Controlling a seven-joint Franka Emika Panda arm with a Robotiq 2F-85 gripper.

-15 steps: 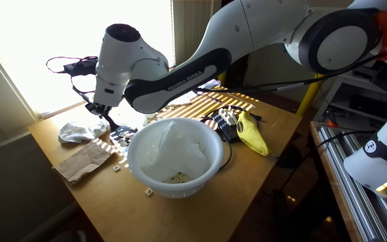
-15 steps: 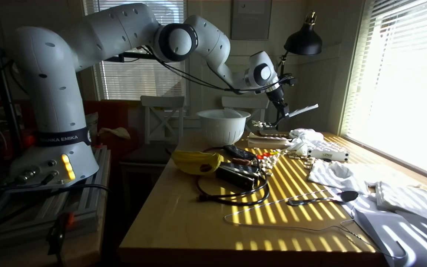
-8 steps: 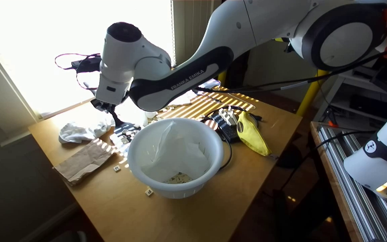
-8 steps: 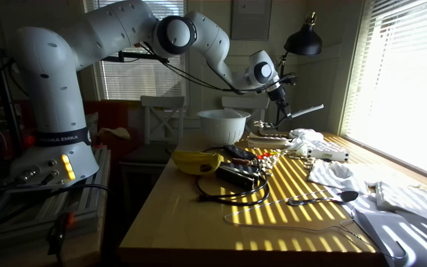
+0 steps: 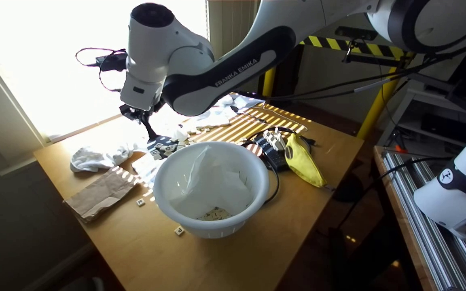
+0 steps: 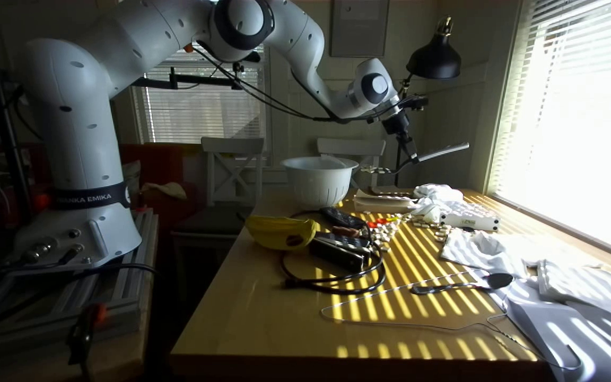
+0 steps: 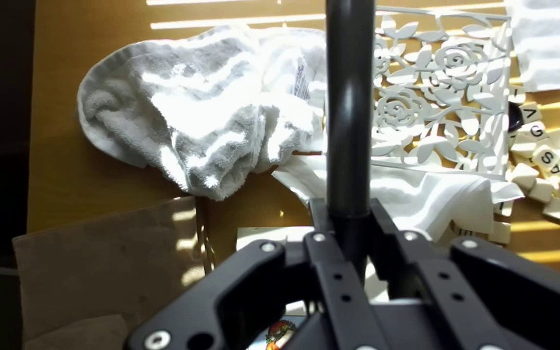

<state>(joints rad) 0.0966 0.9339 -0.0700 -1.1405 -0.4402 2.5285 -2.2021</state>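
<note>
"Spatula point(image 7: 350, 107) has gone up, hasn't it?"

"It has. Compared with a second ago, the arm point(image 5: 233, 76) stands higher, and in an exterior view the flat head point(image 5: 161, 141) has moved rightward, so that it shows close to the rim of the white bowl point(image 6: 319, 185), at its far left."

"And the gripper point(image 7: 350, 217)?"

"Clamped on the handle, a finger pressed to either side; the wrist view shows no gap between."

"Did the load come along?"

"Yes, several letter tiles point(image 5: 166, 148) still lie heaped on the flat head, lifted off the table point(image 5: 237, 258)."

"What does that mean for the work?"

"I'd judge the carry sound so far: the grip appears not to have slipped, and the letter tiles ride along. A tilt could shed them. Whether the flat head clears the rim or touches it, I can't tell from these angles."

"What lies below the gripper?"

"From the wrist, a white terry cloth point(image 7: 207, 107) sits to the left, a folded brown paper bag point(image 7: 100, 272) at the near left, an openwork rose panel point(image 7: 455, 61) to the far right, and loose tiles point(image 7: 547, 156) just beyond its right edge."
</note>
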